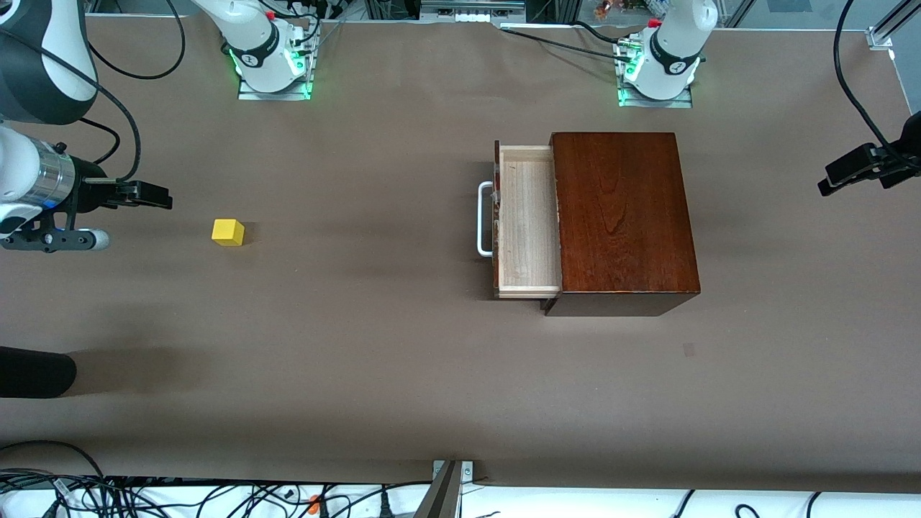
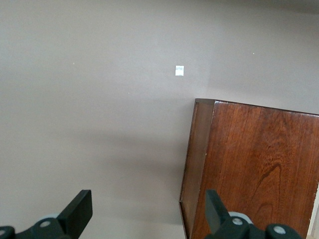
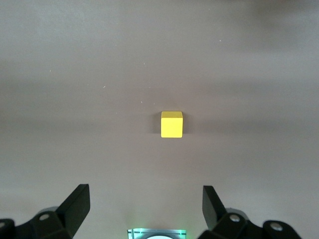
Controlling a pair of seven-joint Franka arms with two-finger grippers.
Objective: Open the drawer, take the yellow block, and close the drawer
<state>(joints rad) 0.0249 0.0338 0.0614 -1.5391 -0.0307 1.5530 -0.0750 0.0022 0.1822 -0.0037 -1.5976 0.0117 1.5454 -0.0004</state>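
Even, soft overhead light on the tabletop (image 1: 403, 360); broad faint shadow bands cross it. Box (image 1: 622, 216) top shows mild sheen (wood grain sharp). Block (image 1: 228, 232) throws a short, soft shadow. Wrist views slightly dimmer, tool fingers sharp.

The right arm's black two-finger gripper (image 1: 155, 194) sits at the middle left edge of the front view, fingers (image 3: 75, 204) spread wide, empty. The left arm's black two-finger gripper (image 1: 838, 176) shows at the right edge, fingers (image 2: 79, 211) likewise spread, empty.
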